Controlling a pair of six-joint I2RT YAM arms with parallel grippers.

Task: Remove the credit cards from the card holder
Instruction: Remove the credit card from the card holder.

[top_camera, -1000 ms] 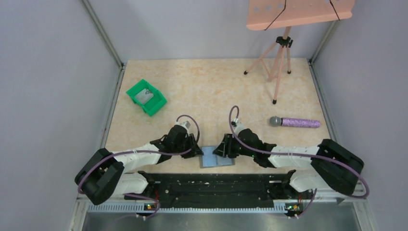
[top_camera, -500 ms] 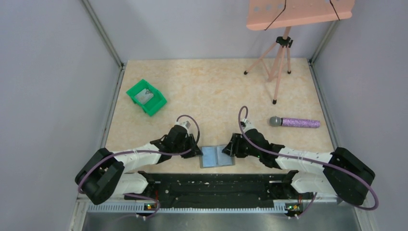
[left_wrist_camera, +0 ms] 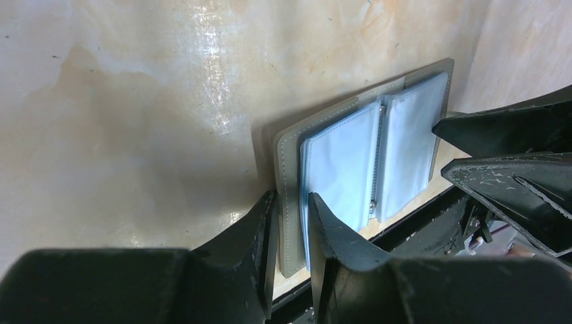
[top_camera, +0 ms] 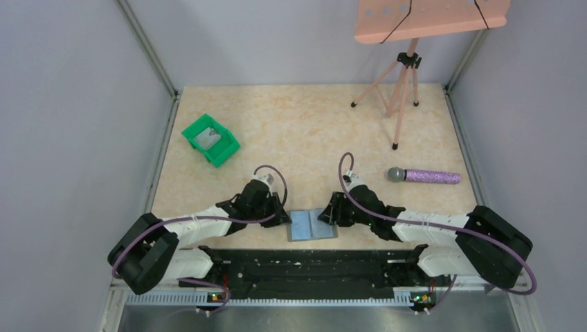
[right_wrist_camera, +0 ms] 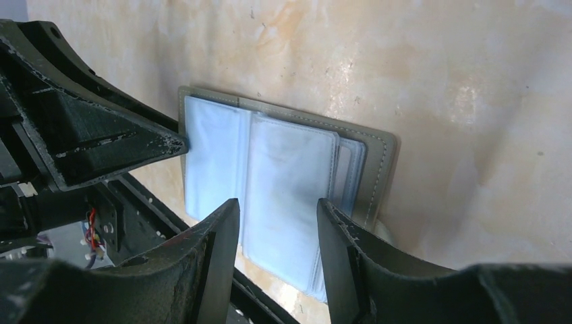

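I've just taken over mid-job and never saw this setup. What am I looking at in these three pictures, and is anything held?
Two robot arms, each ending in a two-finger gripper. The overhead picture looks down on the table; the other two come from wrist cameras. A grey card holder lies open near the arms, pale sleeves showing. The left gripper appears to pinch its left cover edge; the right gripper is open, straddling the right-hand sleeves, holding nothing. Farther off: a green bin, a purple microphone, a pink tripod stand.
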